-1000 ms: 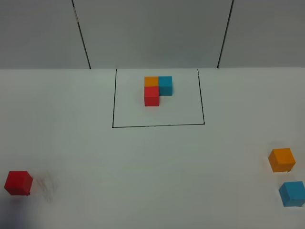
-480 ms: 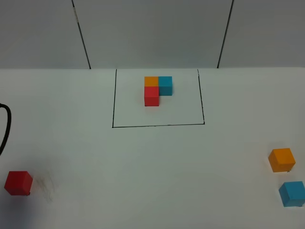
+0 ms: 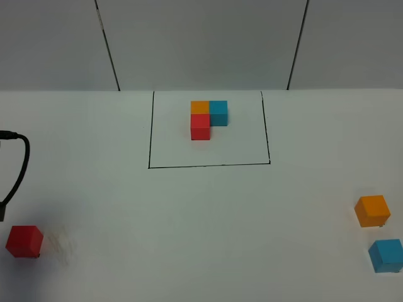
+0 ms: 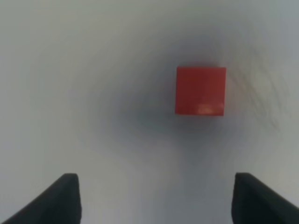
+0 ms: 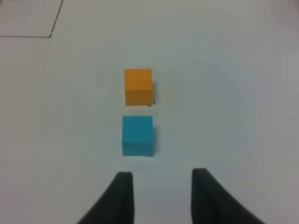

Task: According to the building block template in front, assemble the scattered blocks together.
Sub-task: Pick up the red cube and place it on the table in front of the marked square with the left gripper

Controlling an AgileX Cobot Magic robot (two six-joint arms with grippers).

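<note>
Nothing is assembled yet. The building block template [image 3: 209, 119], an L of small matte orange, blue and red cubes, sits toward the back of the thin black drawn rectangle [image 3: 208, 166] on the white table [image 3: 201, 214]: orange and blue side by side, red touching the front of orange.

Your three loose cubes are well apart from the frame and split across the table:
- Plain red cube [image 3: 24, 241], near the left front edge, alone. In the left wrist view [image 4: 201, 91] it lies ahead of the left gripper [image 4: 156, 198], off to one side of centre. Fingers spread wide, nothing between them.
- Plain orange cube [image 3: 372, 211] and plain blue cube [image 3: 385, 255], far right front, near each other but not touching. In the right wrist view, blue [image 5: 137, 135] is the closer one to the right gripper [image 5: 162, 186] and orange [image 5: 138, 86] is beyond it. Fingers parted, empty.

A black cable [image 3: 19, 170] shows at the left edge of the high view.

All three picks and the joining into the L are left to do. I judge you're at the approach stage only.
</note>
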